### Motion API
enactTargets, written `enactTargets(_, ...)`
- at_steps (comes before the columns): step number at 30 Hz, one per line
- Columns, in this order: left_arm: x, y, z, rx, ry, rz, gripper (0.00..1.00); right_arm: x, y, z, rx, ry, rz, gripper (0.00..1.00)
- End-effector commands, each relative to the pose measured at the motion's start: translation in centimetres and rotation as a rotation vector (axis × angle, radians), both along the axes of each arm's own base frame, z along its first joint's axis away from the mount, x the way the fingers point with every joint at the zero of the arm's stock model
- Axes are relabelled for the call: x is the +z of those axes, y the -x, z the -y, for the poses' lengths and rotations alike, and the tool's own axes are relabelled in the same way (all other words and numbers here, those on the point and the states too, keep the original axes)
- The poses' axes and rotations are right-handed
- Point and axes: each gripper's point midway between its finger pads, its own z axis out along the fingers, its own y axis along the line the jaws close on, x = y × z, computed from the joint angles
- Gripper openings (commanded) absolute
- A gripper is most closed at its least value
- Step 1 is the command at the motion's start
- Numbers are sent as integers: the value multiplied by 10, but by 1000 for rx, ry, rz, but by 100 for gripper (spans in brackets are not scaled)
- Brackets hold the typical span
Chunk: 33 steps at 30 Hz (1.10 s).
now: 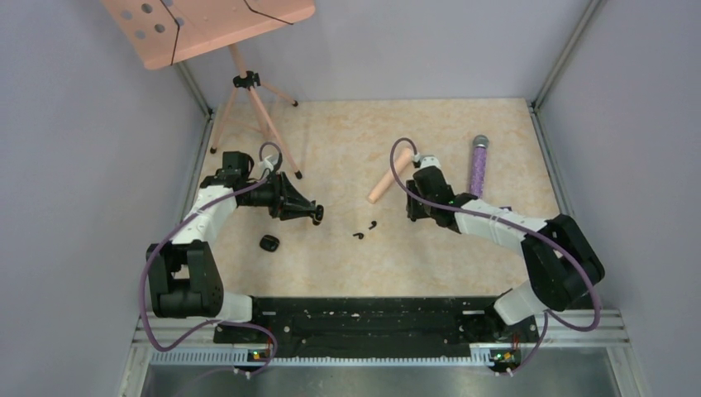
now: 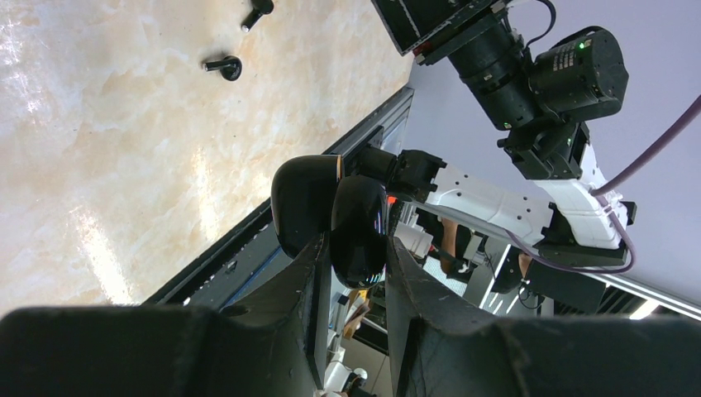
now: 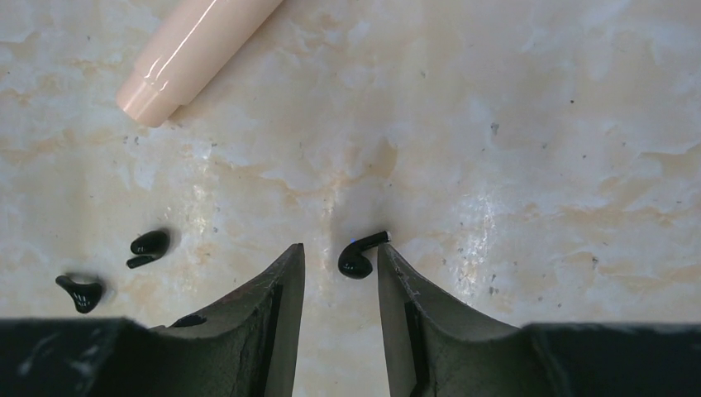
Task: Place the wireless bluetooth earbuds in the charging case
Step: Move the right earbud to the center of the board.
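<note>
My left gripper (image 1: 318, 214) is shut on the glossy black charging case (image 2: 360, 231) and holds it above the table. Its lid (image 2: 300, 203) hangs open beside the left finger. The case's inside is hidden. My right gripper (image 3: 340, 248) is open and low over the table. One black earbud (image 3: 357, 256) lies between its fingertips, with its stem tip against the right finger (image 3: 397, 273). Two more earbuds (image 3: 149, 246) (image 3: 81, 291) lie to the left. In the top view they (image 1: 372, 225) (image 1: 358, 236) lie between the two grippers.
A black rounded lump (image 1: 269, 243) lies near the left arm. A pink cylinder (image 1: 388, 178) and a purple cylinder (image 1: 479, 165) lie toward the back right. A pink tripod (image 1: 256, 107) with a perforated board stands at the back left. A black rail (image 1: 364, 318) runs along the front edge.
</note>
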Motion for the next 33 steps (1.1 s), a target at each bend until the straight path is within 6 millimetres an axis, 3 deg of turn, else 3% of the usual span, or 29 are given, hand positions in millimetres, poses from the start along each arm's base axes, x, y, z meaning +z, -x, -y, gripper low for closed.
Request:
enactTargets(1, 8, 1, 1, -16, 28, 51, 0, -8, 1, -12, 55, -7, -52, 37)
enactTargets(10, 8, 3, 1, -17, 29, 51, 0, -31, 13, -11, 46, -20, -113, 38)
enactTargets(19, 10, 2, 0, -15, 28, 55, 0, -39, 19, -34, 92, -116, -171, 38)
enactTargets(23, 10, 3, 1, -15, 26, 55, 0, -32, 24, -47, 119, -194, -185, 38)
enactTargets(29, 11, 2, 0, -12, 26, 56, 0, 0, 35, -82, 273, -378, -174, 38)
enactTargets(33, 14, 2, 1, -11, 25, 60, 0, 14, 23, -79, 275, -334, -126, 38)
